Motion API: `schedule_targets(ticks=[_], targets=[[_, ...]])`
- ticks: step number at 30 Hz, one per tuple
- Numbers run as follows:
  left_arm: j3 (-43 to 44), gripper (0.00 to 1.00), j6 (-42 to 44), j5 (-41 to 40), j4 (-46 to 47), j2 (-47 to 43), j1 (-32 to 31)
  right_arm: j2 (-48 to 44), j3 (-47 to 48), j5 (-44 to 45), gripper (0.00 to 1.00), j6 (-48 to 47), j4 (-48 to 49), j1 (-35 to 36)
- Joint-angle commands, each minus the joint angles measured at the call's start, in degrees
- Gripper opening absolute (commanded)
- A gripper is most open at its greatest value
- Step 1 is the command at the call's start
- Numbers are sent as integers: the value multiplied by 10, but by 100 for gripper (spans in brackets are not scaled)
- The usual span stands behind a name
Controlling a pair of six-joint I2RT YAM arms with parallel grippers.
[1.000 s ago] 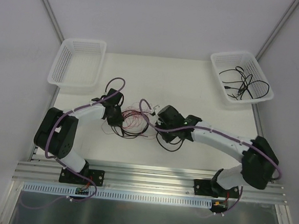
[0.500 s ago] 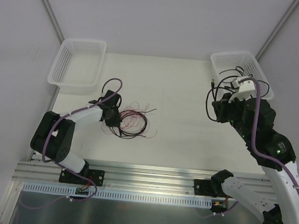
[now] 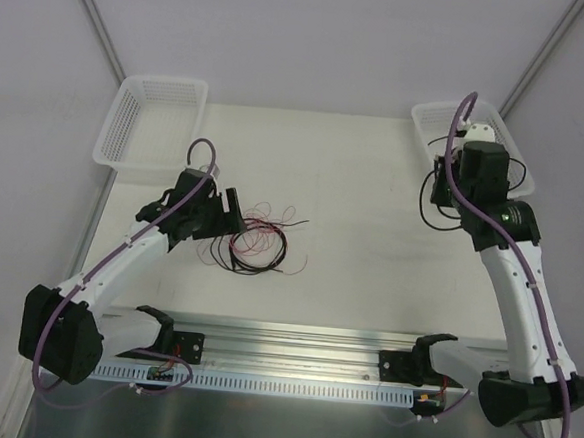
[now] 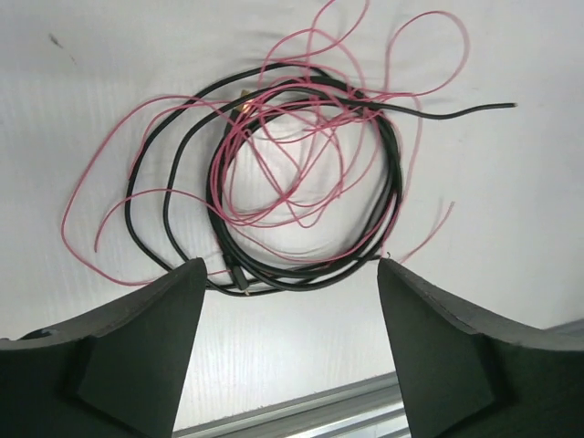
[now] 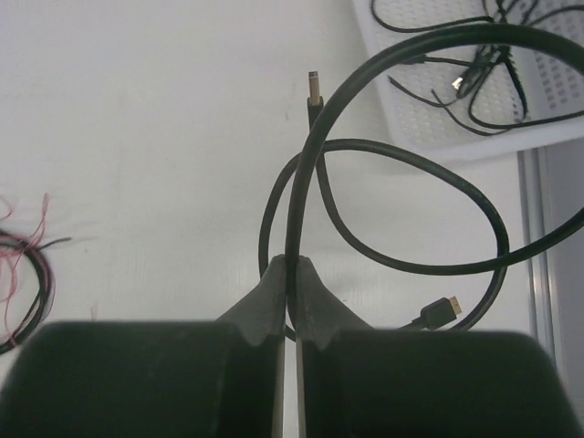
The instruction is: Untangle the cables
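The pile of cables [image 3: 260,245], black cord looped with thin pink wires, lies on the white table [image 3: 364,194], a bit left of the middle and toward the near side. The left gripper [image 4: 290,266] hangs just over it with its two fingers spread wide and nothing in them. Over on the right, the right gripper [image 5: 288,274] is pinched tight on one black cable [image 5: 290,219], which dangles in loops beside the far right basket [image 3: 426,128], where more black cords [image 5: 474,68] lie.
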Motion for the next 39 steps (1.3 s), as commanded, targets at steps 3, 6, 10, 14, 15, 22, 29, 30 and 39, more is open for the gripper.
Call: schedule_targets(ticks=[3, 6, 10, 14, 15, 22, 29, 30, 39], targets=[[39, 85, 80, 27, -46, -48, 6, 76, 76, -13, 1, 30, 95, -110], [39, 94, 130, 30, -49, -67, 6, 146, 121, -20, 1, 44, 138, -155], [21, 98, 186, 7, -49, -93, 6, 257, 202, -7, 1, 38, 169, -196], [-13, 99, 199, -26, -23, -111, 6, 399, 310, 28, 3, 34, 180, -217], [-26, 99, 197, -25, -14, -109, 6, 421, 332, 31, 7, 34, 178, -220], [-14, 99, 197, -52, -13, -74, 6, 469, 381, -27, 73, 42, 193, -208], [-12, 99, 180, -42, -16, -55, 7, 320, 156, -79, 84, 55, 229, -125], [-12, 99, 178, -39, -17, -51, 6, 301, 104, -80, 85, 57, 229, -111], [5, 93, 116, -3, -28, 19, 7, 106, -156, -79, 86, 163, 252, 100]])
